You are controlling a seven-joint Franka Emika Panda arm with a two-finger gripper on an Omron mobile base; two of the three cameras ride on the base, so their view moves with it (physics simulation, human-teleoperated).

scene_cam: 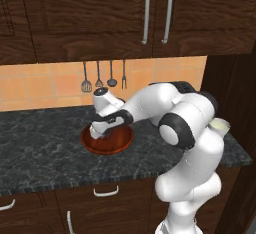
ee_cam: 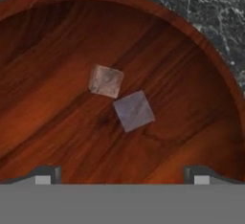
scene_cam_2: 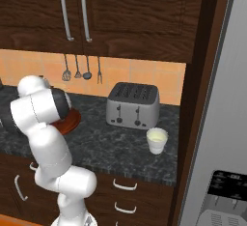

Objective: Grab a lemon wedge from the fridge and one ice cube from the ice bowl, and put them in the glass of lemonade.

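Dark marble counter [scene_cam: 40,143], tan tiled backsplash [scene_cam: 45,85], pincer [ee_cam: 122,173] apart above ice bowl [ee_cam: 43,41]

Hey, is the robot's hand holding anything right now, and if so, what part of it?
Nothing is held. The hand is open above the wooden bowl, and the two ice cubes lie on the bowl's floor, clear of the fingertips.
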